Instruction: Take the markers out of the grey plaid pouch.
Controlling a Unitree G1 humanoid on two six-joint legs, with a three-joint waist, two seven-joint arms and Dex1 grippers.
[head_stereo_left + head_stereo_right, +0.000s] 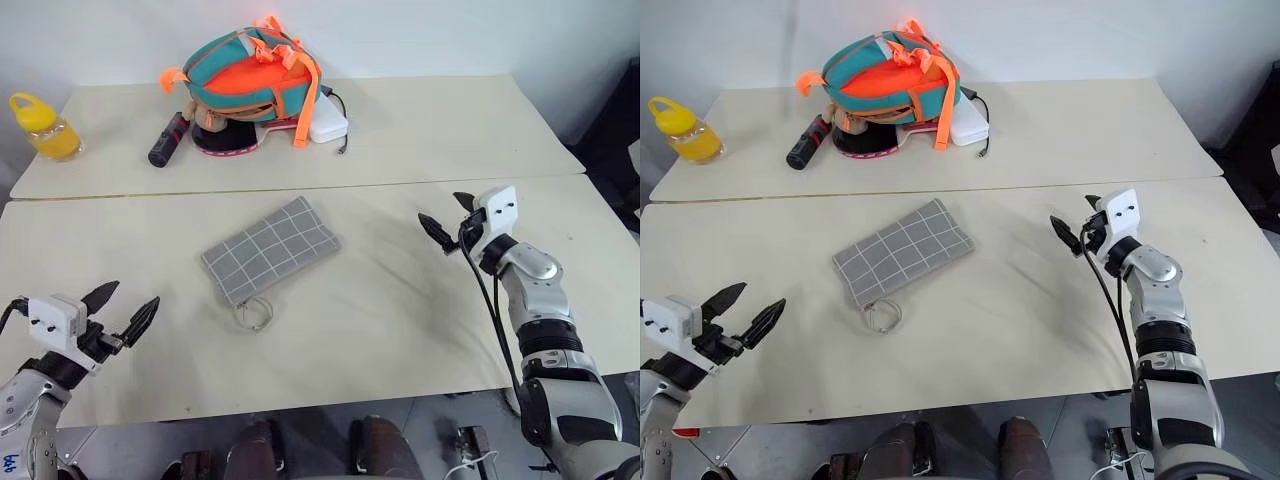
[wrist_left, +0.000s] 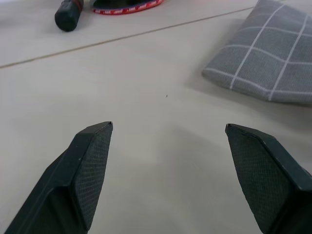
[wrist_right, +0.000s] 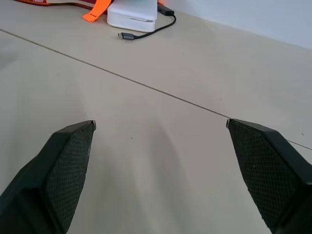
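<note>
Item: grey plaid pouch, lying flat near the middle of the near table, apparently closed; I see no markers outside it (I judge they are inside).

Long axis: it runs diagonally, from the ring loop at its near end, toward my left side, up and away toward my right.

Left gripper: released, fingers spread wide, holding nothing; it hovers at the near left edge of the table. In the left wrist view the pouch's corner sits ahead of the fingers and off to one side, apart from them.

Right gripper: also released and empty, out over the right half of the table, pointing inward toward the pouch.

Nearer arm: both stand well apart from the pouch; the left is closer to the loop end, the right faces the far end.

Next move, as I judge it: bring the right in to the pouch's far end.

Background stock: backpack, black-and-red cylinder, yellow bottle, all on the far table.
</note>
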